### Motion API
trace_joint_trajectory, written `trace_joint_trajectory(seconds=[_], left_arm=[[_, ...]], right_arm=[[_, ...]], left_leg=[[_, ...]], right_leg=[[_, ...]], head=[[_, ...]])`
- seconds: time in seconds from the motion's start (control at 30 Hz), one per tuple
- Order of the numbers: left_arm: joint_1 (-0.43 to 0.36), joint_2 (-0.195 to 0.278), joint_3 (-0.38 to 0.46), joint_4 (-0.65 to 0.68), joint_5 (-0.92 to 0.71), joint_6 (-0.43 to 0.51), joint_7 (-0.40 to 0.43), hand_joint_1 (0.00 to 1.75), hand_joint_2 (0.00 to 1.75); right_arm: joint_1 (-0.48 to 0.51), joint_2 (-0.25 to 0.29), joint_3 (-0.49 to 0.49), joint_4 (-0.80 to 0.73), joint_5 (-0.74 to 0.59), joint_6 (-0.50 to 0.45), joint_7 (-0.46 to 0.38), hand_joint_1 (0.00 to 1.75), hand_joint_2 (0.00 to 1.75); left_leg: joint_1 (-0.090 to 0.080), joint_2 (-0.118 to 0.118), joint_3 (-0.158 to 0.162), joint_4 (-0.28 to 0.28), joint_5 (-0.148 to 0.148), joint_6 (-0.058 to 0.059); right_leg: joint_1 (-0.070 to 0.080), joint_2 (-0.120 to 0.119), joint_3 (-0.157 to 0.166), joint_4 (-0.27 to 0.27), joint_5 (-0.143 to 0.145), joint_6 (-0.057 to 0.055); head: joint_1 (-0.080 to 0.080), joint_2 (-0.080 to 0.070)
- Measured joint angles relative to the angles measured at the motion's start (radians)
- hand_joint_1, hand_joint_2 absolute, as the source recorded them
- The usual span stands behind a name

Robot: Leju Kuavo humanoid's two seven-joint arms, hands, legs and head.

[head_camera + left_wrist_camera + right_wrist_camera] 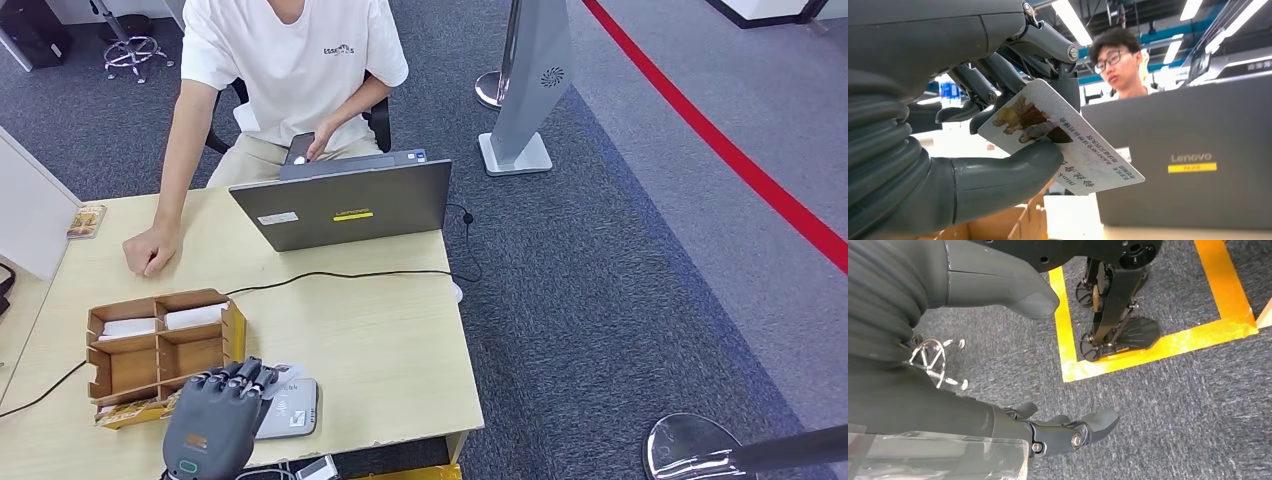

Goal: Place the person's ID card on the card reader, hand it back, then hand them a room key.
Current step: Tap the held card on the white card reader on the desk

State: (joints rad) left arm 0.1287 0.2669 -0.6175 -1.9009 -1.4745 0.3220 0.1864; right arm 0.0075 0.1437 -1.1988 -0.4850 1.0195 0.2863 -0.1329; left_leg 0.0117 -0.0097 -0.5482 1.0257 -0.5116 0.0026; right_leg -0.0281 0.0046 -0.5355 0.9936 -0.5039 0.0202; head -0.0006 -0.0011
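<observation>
From the head view, the left hand (215, 415) hovered at the near edge of the wooden table (380, 340), its fingers reaching over the grey card reader (290, 408), with a white corner of the ID card (285, 372) peeking out past the fingertips, just above the reader. A wooden organiser (160, 350) with compartments stood just beside the hand, two white cards lying in its far slots. Across the table a person (290, 60) in a white shirt sat behind an open grey laptop (345, 205), one fist resting on the tabletop, and a black cable ran across the surface. In the left wrist view, the left hand (973, 130) pinched the ID card (1068, 145) between its thick thumb and darker fingers, the card tilted, its printed face and brown picture showing, with the laptop (1188, 160) lid and the person (1118, 60) beyond it. In the right wrist view, the right hand (1058, 432) hung over grey carpet (1173, 425) marked with yellow tape (1148, 347), fingers apart and thumb spread away, grasping nothing
</observation>
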Motion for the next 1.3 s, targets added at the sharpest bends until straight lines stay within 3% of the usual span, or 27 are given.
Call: trace_joint_trajectory(seconds=[0.23, 0.63, 0.9, 1.3], left_arm=[[0.011, -0.016, 0.004, 0.057, -0.014, -0.005, 0.055, 1.75, 1.75], [0.014, -0.027, 0.006, 0.094, -0.019, -0.005, 0.072, 1.75, 1.75], [0.018, -0.043, 0.038, 0.138, -0.058, -0.008, 0.147, 1.75, 1.75], [0.058, -0.062, 0.099, 0.191, -0.086, -0.081, 0.235, 1.75, 1.75]], right_arm=[[0.000, 0.004, -0.018, -0.010, 0.027, 0.010, 0.004, 0.00, 1.75], [0.000, 0.005, -0.031, -0.018, 0.032, 0.012, 0.004, 0.00, 1.75], [-0.001, 0.012, -0.049, -0.031, 0.073, 0.025, 0.004, 0.00, 1.75], [-0.001, 0.031, -0.090, -0.079, 0.118, 0.053, 0.012, 0.00, 1.75]], left_leg=[[0.000, 0.000, 0.000, 0.000, 0.000, 0.000], [0.000, 0.000, 0.000, 0.000, 0.000, 0.000], [0.000, 0.000, 0.000, 0.000, 0.000, 0.000], [0.000, 0.000, 0.000, 0.000, 0.000, 0.000]], right_leg=[[0.000, 0.000, 0.000, 0.000, 0.000, 0.000], [0.000, 0.000, 0.000, 0.000, 0.000, 0.000], [0.000, 0.000, 0.000, 0.000, 0.000, 0.000], [0.000, 0.000, 0.000, 0.000, 0.000, 0.000]], head=[[0.000, 0.000], [0.000, 0.000], [0.000, 0.000], [0.000, 0.000]])
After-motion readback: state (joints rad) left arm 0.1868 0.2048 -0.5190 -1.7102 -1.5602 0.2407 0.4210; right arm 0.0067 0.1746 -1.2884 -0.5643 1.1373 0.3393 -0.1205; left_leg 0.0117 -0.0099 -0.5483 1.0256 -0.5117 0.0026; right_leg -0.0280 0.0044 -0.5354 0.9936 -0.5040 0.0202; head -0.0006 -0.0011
